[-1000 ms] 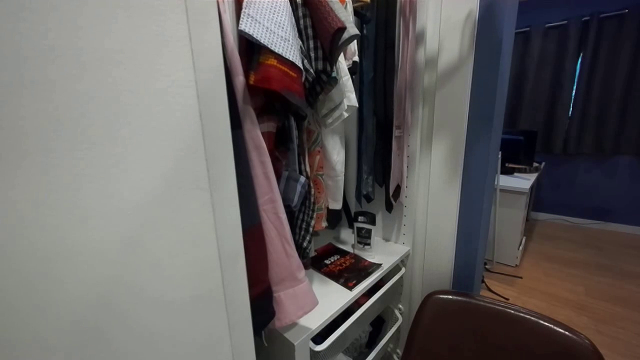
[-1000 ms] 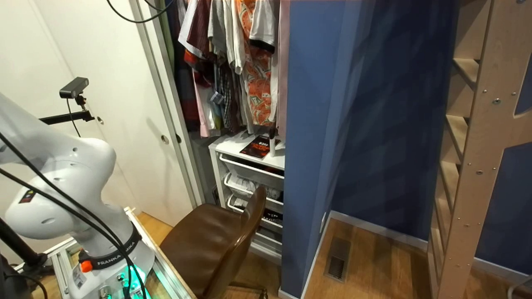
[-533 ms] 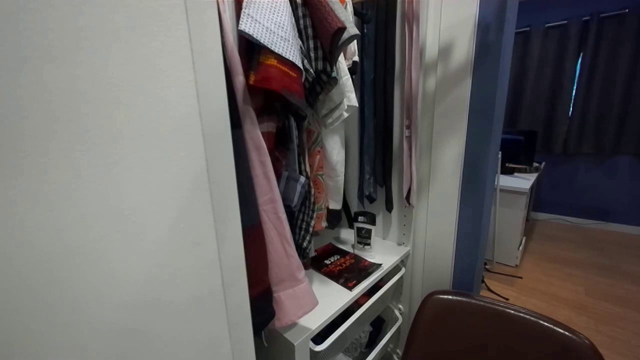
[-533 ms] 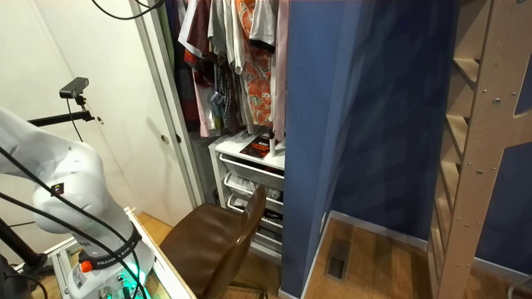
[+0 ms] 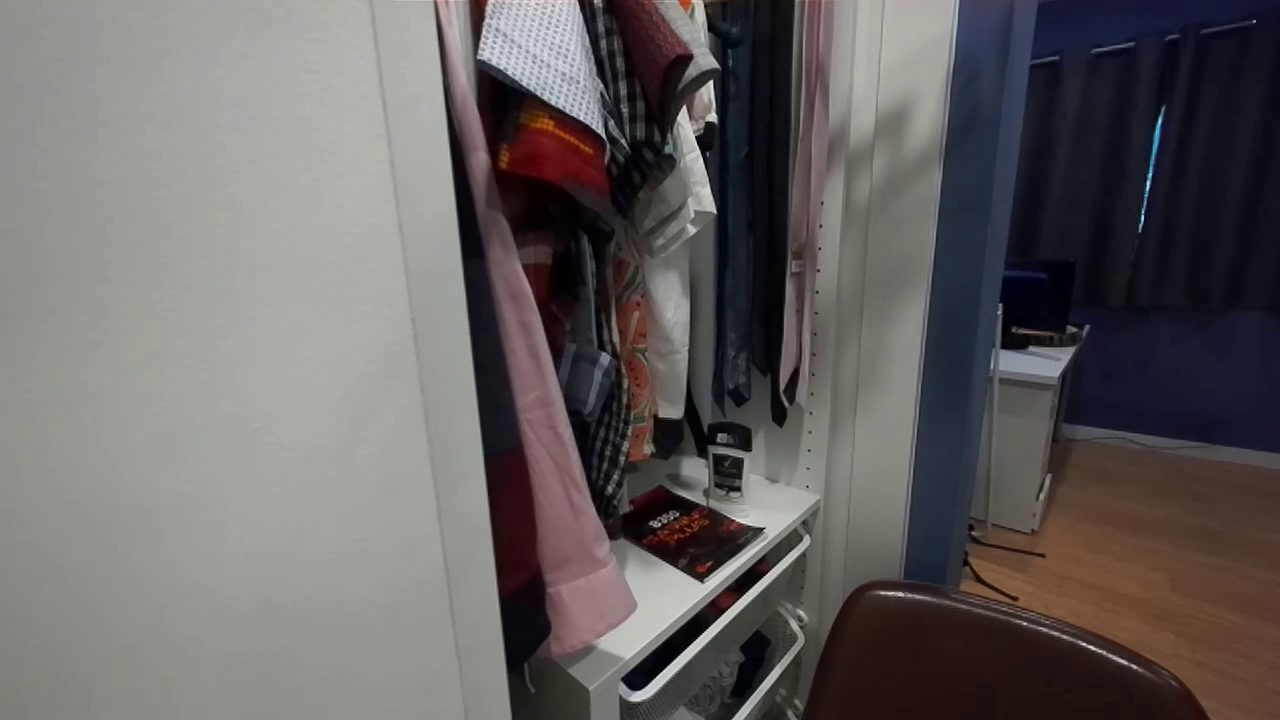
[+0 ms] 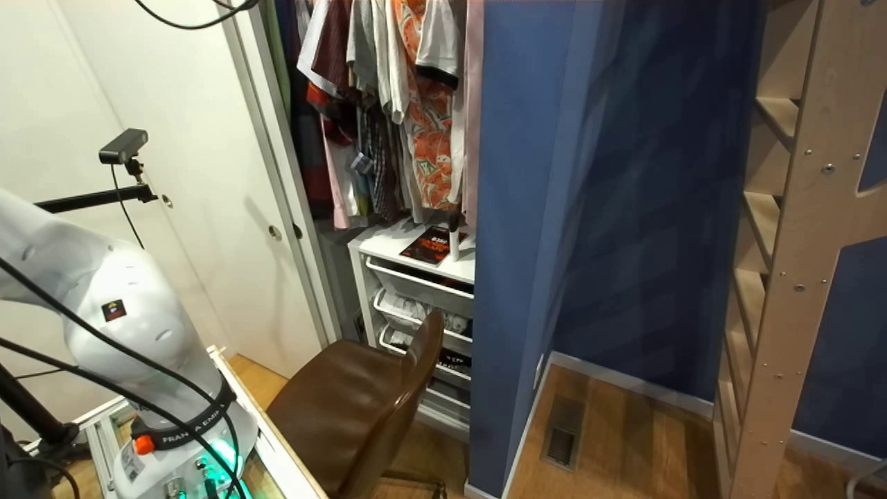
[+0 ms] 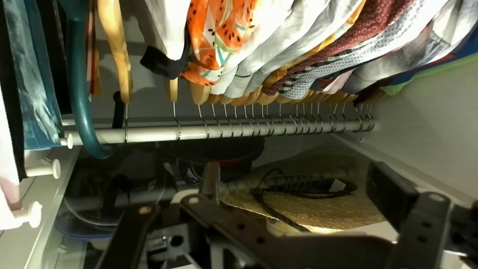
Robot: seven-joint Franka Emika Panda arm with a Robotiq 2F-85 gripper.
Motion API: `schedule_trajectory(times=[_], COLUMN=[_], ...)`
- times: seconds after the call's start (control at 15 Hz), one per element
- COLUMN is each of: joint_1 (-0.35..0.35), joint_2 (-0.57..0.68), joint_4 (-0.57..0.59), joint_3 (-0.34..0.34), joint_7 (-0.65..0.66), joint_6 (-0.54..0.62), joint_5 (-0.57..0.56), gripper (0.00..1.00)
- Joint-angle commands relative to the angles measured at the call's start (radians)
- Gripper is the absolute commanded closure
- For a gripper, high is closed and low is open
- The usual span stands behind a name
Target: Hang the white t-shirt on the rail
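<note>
The white t-shirt (image 7: pixel 166 26) hangs from the white rail (image 7: pixel 160 133); its white sleeve with a dark band shows beside an orange watermelon-print shirt. The wrist picture looks upside down. Its wooden hanger (image 7: pixel 173 89) has its metal hook around the rail. In an exterior view the same white sleeve with dark edge (image 6: pixel 438 48) hangs at the right of the row; its collar is out of view. My gripper (image 7: pixel 300 186) is open, its fingers wide apart with nothing between them, apart from the rail and hanger. The gripper is out of both exterior views.
Another wooden hanger (image 7: pixel 115 48) and a teal ring (image 7: pixel 80 93) hang on the rail. White pegs (image 7: pixel 43 170) hold ties. Several other shirts (image 7: pixel 336 56) crowd the rail. A straw hat (image 7: pixel 317 198) sits behind my fingers. A brown chair (image 6: pixel 346 409) stands before the drawers.
The visible arm link and its cables have shifted down and left in an exterior view. The pink tie swung right, then back left. The hanging shirts look unmoved.
</note>
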Motion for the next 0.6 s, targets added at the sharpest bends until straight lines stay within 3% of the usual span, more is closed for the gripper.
schedule_trajectory(times=[0.0, 0.53], joint_1=[0.03, 0.055], joint_2=[-0.054, -0.027], joint_4=[-0.051, -0.031], joint_3=[-0.023, -0.032], joint_7=[0.049, 0.03], joint_6=[-0.019, 0.011], joint_5=[-0.079, -0.068], gripper=[0.0, 0.0])
